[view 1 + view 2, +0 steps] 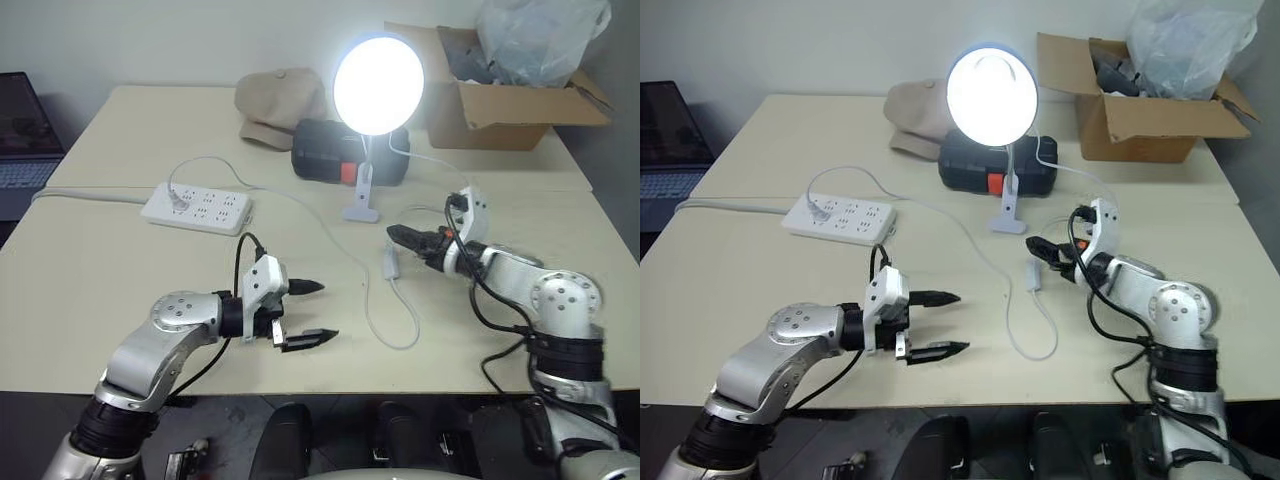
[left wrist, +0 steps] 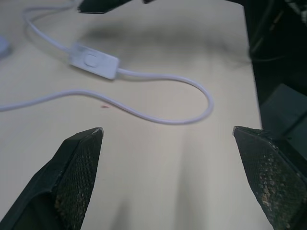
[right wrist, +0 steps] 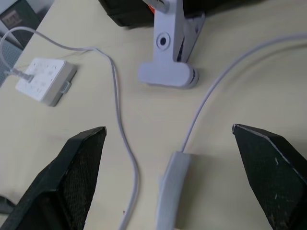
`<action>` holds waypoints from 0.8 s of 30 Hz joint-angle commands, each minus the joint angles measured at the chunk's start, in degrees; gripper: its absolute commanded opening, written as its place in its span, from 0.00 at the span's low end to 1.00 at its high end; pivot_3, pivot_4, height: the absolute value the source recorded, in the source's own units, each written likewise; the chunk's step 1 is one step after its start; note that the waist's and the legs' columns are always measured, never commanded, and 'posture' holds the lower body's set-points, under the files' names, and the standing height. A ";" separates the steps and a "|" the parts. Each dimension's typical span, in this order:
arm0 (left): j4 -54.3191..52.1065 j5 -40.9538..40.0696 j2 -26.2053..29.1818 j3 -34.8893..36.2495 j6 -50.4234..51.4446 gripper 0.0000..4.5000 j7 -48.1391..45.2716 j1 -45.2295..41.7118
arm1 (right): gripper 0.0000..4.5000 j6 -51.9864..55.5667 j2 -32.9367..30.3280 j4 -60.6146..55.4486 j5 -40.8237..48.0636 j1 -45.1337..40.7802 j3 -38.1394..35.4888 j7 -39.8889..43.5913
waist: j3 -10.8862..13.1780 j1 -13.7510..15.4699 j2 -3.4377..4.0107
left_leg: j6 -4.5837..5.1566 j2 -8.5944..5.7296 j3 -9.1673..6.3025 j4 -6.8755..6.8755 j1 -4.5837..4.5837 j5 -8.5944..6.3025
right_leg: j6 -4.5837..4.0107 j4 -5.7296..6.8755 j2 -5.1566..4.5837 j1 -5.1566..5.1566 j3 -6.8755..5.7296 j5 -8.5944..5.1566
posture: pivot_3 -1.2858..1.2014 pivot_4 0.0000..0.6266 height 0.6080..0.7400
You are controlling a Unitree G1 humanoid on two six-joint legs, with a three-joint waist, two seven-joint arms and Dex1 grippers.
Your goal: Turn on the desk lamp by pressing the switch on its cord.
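Lamp is lit, so the press looks done; as I read it, little is left beyond pulling the arms clear.

Nearest, left gripper (image 1: 305, 312) hovers over the bare near part of the table (image 1: 90, 290), fingers spread wide, nothing between them, pointing right toward the cord loop. It is apart from the switch.

Next out, the cord (image 1: 395, 335) loops on the table near centre, then runs up to the switch (image 1: 389, 264), which lies flat on the table, free, no gripper on it. Right gripper (image 1: 404, 238) sits just right of and slightly beyond the switch, close but not touching as far as I can tell; the right wrist view shows its fingers (image 3: 79, 163) spread wide with the switch lying loose below and between them.

Farther, the white power strip (image 1: 197, 208) lies left, cord plugged in. The desk lamp (image 1: 377, 85) stands mid-table on its clamp base, bulb glowing bright.

Far edge: black case (image 1: 320, 152) behind the lamp, tan cap (image 1: 275, 105), cardboard box (image 1: 500, 115) far right.
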 commanded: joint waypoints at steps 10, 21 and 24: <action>2.06 -2.80 10.46 5.03 4.50 1.00 -7.02 -9.23 | 0.98 -35.51 -33.96 -8.54 -19.61 17.12 -2.68 53.45 | 0.00 0.61 0.00 | -0.01 0.15 0.02 0.03 0.09 0.00 | 0.10 -0.03 0.28 0.03 0.00 -0.07 | 0.52 0.24 1.00; 6.42 -4.74 15.11 6.90 8.19 1.00 -11.85 -15.09 | 0.98 -36.35 -40.37 -4.52 -20.50 22.24 -15.99 65.74 | 0.00 0.83 -0.01 | -0.04 0.29 0.10 0.07 0.10 0.02 | 0.08 -0.02 0.25 0.06 0.01 -0.06 | 0.52 0.24 1.00; 6.27 -5.22 15.65 6.89 8.92 1.00 -12.73 -15.72 | 0.98 -35.35 -41.49 -3.32 -20.44 21.77 -16.35 67.08 | 0.01 0.83 -0.01 | -0.05 0.31 0.11 0.08 0.11 0.02 | 0.08 -0.02 0.26 0.06 0.02 -0.05 | 0.52 0.24 1.00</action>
